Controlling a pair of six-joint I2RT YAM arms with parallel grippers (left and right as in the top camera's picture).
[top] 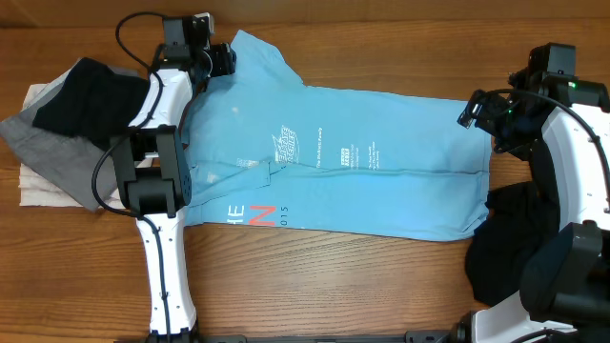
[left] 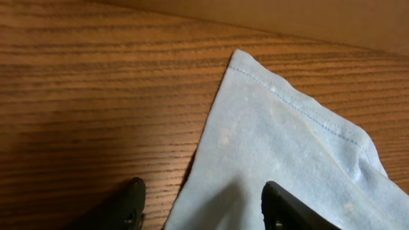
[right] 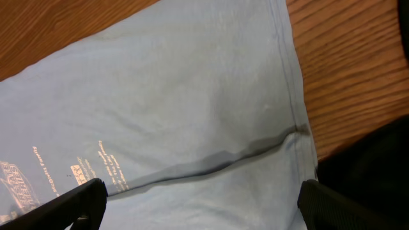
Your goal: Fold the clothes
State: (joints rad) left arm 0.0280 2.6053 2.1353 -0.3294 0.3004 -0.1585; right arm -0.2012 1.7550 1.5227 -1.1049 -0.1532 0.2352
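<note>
Looking down on the wooden table; light blue T-shirt lies flat across its middle, long axis left to right, white chest print and pink-and-white lettering up, a lengthwise crease running to the right end. Black garment is bunched at the shirt's near right corner, partly under my right arm. At the left end there's a heap of a second black piece, a grey cloth and a white cloth, partly hidden by my left arm.

My left gripper is at the shirt's far left corner, fingers apart, nothing clamped; one finger over bare wood, the other over blue cloth, shirt edge running between them; can't tell if the tips touch the fabric. My right gripper is over the shirt's right end, fingers spread wide, gripping nothing; the crease passes between them; black garment lies just past the outer finger.

Surface is brown wood grain; a paler tan band shows beyond the table's far edge.
</note>
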